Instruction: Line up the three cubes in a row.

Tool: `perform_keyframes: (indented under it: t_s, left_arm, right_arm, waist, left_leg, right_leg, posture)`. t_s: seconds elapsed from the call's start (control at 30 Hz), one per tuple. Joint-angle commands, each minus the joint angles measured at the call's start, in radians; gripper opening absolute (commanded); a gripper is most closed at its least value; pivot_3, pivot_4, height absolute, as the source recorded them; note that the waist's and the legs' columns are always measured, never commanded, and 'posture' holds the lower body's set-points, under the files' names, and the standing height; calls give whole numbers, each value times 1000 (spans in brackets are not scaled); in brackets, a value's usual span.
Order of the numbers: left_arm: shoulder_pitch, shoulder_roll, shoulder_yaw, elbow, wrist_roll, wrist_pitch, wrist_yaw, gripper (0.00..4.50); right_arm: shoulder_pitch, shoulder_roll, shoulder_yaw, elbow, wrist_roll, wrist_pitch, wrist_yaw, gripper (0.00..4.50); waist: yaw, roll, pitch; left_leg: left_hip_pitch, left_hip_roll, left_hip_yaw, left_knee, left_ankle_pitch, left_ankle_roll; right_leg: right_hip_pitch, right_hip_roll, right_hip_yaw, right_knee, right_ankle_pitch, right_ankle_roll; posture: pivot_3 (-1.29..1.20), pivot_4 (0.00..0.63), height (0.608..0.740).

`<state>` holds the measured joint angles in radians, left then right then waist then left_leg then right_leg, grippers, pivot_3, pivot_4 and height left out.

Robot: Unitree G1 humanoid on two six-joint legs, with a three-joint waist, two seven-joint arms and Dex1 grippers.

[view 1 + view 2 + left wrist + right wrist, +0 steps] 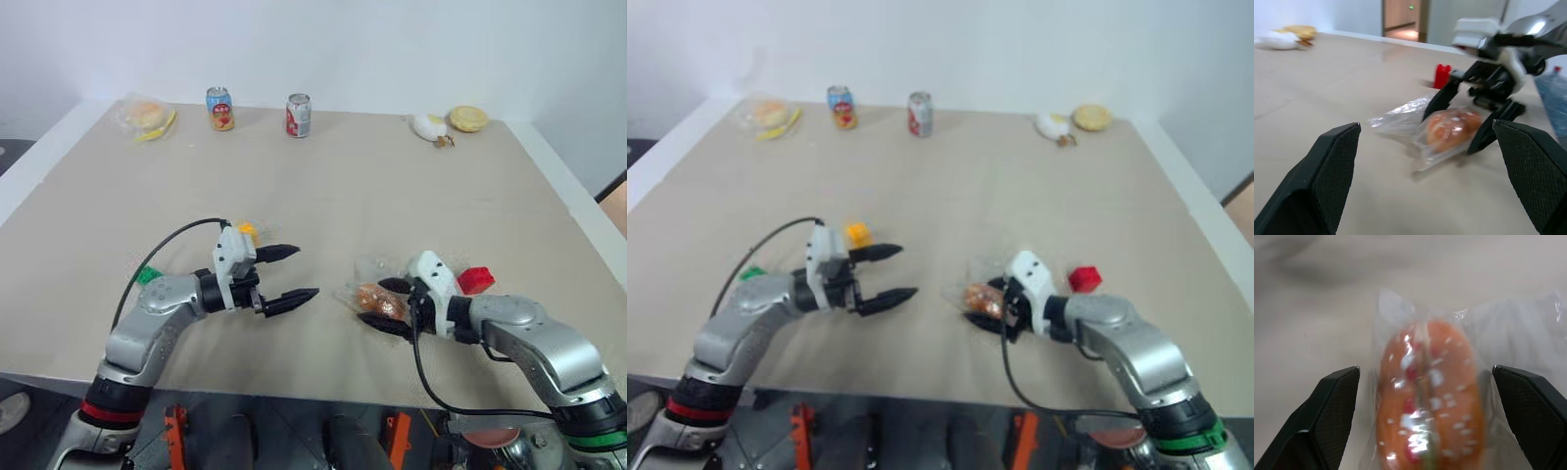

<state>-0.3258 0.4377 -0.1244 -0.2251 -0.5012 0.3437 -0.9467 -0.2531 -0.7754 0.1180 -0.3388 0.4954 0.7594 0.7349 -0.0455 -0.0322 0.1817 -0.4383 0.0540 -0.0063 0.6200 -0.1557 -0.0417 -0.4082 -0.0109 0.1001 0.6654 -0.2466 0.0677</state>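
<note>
Right tool (384, 305) jaws spread wide, straddling a clear-bagged bun (375, 299) on the desk (323, 186), not clamped on it. Left tool (289, 273) released, empty, pointing toward the bun. Red cube (476, 281) just behind right tool. Yellow-orange cube (857, 234) just behind left tool. Green cube (149, 275) beside left forearm. Cubes not lined up.

— Where do the three cubes sit on the table (323, 186)?

— One cube (857, 234) lies just behind the left gripper (290, 274), another (149, 275) left of that arm, the third (476, 280) right of the right gripper (377, 305).

— And between the grippers?

— A bagged bun (377, 299), the right gripper's fingers either side of it. Two cans (220, 109) (298, 116) stand along the far edge.
</note>
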Motion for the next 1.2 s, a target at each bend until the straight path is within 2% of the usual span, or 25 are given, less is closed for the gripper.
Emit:
perform_keyframes:
  t_s: [0.03, 0.4, 0.5, 0.67, 0.73, 0.83, 0.97, 1.2]
  left_arm:
    - [-15, -3, 1, -33, -1, -18, -9, 4500]
    - [-41, -35, 0, -16, 7, -28, 5, 4500]
    - [-64, -38, 9, -4, -1, -22, 5, 4500]
    - [-150, -72, -1, 74, 7, -40, -7, 4500]
    - [-201, -111, -21, 135, 23, -64, -14, 4500]
    - [-282, -192, -48, 246, 55, -118, -17, 4500]
    - [-391, -322, -73, 413, 96, -215, -29, 4500]
    - [-505, -492, -89, 631, 155, -358, -40, 4500]
  right_arm:
    - [-25, -1, 2, 11, -30, 9, -3, 3627]
    - [-29, 44, -58, -56, 18, 57, 3, 107]
    - [-67, 75, -128, -112, 105, 96, -3, 6]
    - [-199, 147, -349, -124, 263, 134, -117, 1]
    - [-250, 159, -429, -82, 236, 105, -206, 1]
    - [-295, 130, -497, 20, 103, 83, -373, 1]
    - [-258, 66, -574, 142, -51, 103, -542, 1]
    - [-136, 44, -685, 343, -153, 76, -627, 1]
  waist:
    - [0, 0, 0]
    - [0, 0, 0]
    - [0, 0, 0]
    - [0, 0, 0]
    - [4, 0, 0]
    - [10, 0, 0]
    - [19, 0, 0]
    - [17, 4, -1]
  left_leg:
    - [0, 0, 0, 0, 0, 0]
    - [0, 0, 0, 5, 1, 0]
    - [0, 0, 0, 4, 1, 0]
    - [-1, 0, 0, 5, 1, 1]
    - [-1, -1, 0, 5, 1, 1]
    - [-2, -3, -1, 6, 2, 2]
    - [-4, -5, 0, 5, 2, 2]
    - [-4, -7, 1, 1, -2, 8]
  right_leg:
    - [0, 0, 0, 0, 0, 0]
    - [1, 0, 1, 0, 1, -3]
    - [1, 0, 1, 0, 1, -3]
    - [1, 1, 1, 0, 2, -2]
    - [1, 0, 1, 0, 2, -2]
    - [2, 0, 2, -1, 2, -1]
    - [1, -2, 5, -2, 1, 0]
    - [-1, -2, 6, -2, 1, 1]
  posture:
    - [0, 150, 733]
    - [0, 150, 733]
    - [0, 150, 733]
    - [0, 150, 733]
    - [0, 150, 733]
    - [0, 150, 733]
    - [0, 150, 733]
    - [0, 150, 733]
